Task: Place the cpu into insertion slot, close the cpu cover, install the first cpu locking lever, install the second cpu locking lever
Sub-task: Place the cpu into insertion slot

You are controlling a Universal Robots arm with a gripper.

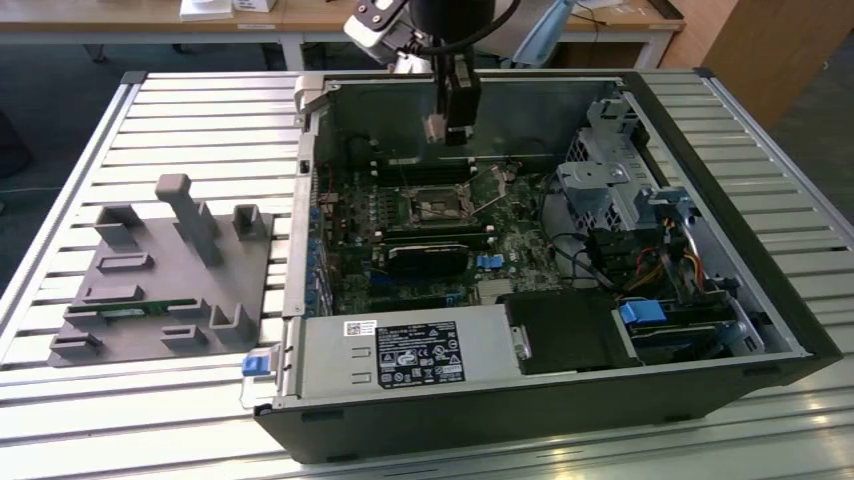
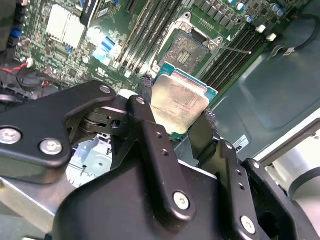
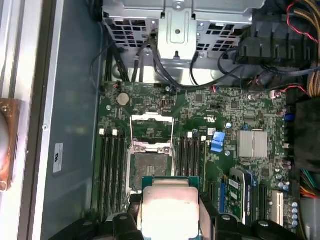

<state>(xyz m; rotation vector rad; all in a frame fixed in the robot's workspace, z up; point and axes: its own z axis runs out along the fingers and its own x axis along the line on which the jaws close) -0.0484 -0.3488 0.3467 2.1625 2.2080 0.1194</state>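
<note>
Gripping the cpu by two opposite edges, the pincer is clamped on the chip with one black finger on each side and the pale silver face turned toward both wrist cameras. In the first wrist view the cpu sits between the pincer tips, held in the air over the green motherboard and apart from it. The insertion slot lies uncovered on the board, its dark square of contacts exposed. The cpu cover is swung up off the slot and stands open along one of its edges. Rows of long black memory slots run on either side of the socket. In the exterior view the pincer hangs inside the open computer case near its far wall, above the insertion slot. The case rests on the slatted worktop, and a grey parts fixture sits beside it toward the worktop's edge on the exterior view's left.
</note>
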